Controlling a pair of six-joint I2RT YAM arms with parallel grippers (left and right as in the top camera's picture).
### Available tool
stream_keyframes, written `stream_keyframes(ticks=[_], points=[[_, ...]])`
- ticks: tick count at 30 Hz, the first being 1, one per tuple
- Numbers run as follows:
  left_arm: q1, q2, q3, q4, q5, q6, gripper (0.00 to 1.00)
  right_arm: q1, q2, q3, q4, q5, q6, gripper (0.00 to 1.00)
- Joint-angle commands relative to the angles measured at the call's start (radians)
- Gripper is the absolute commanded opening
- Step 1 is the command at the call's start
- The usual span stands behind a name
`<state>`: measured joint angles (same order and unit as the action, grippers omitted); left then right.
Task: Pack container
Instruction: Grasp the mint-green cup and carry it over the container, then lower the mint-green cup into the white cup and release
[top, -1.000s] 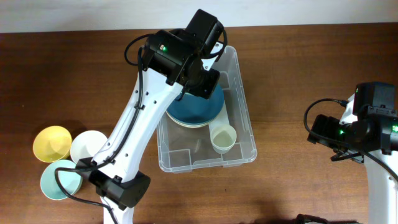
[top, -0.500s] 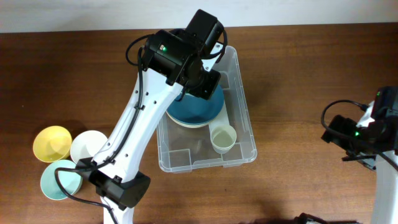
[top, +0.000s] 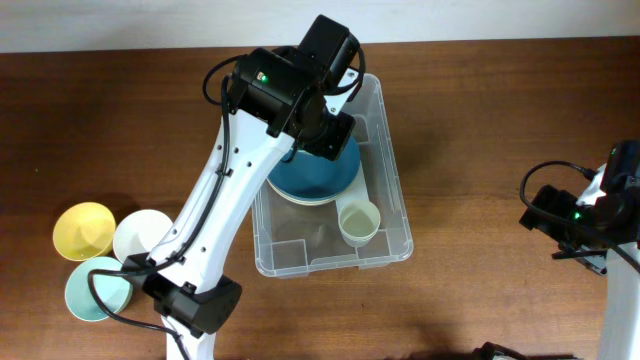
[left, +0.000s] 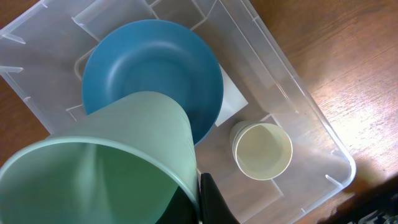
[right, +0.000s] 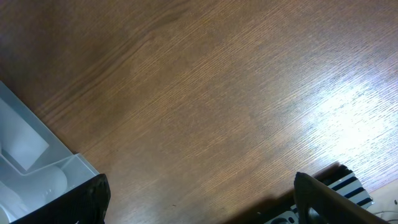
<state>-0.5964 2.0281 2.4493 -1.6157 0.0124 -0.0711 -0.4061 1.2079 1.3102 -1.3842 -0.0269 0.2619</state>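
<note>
The clear container (top: 392, 150) stands mid-table. In it a blue plate (top: 312, 178) rests on a pale one, with a cream cup (top: 359, 222) beside them. My left gripper (top: 328, 138) hangs over the container's far half. In the left wrist view it (left: 200, 198) is shut on the rim of a mint-green cup (left: 99, 162), held above the blue plate (left: 152, 71), the cream cup (left: 262, 150) and the container's rim (left: 341, 157). My right gripper (right: 199, 208) is open and empty over bare wood at the far right (top: 575, 222).
Three bowls sit at the left front: yellow (top: 83, 230), white (top: 142, 236) and pale teal (top: 97, 288). A corner of the container (right: 31, 155) shows at the left edge of the right wrist view. The table's far edge runs behind the container.
My right arm has drawn back to the right, away from the container. My left arm and the cup it holds have not moved.
</note>
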Motion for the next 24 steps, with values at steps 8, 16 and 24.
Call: stream_keyframes(ticks=[8, 16, 24], points=[[-0.006, -0.002, 0.005, -0.002, 0.081, 0.062, 0.00, -0.008, -0.002, -0.002, -0.003, -0.010, 0.008, 0.90], [-0.019, 0.001, 0.004, -0.019, 0.082, 0.089, 0.00, -0.008, -0.002, -0.002, -0.003, -0.011, 0.008, 0.90], [-0.140, 0.002, -0.057, -0.072, 0.186, 0.177, 0.00, -0.008, -0.002, -0.002, -0.003, -0.011, 0.008, 0.90]])
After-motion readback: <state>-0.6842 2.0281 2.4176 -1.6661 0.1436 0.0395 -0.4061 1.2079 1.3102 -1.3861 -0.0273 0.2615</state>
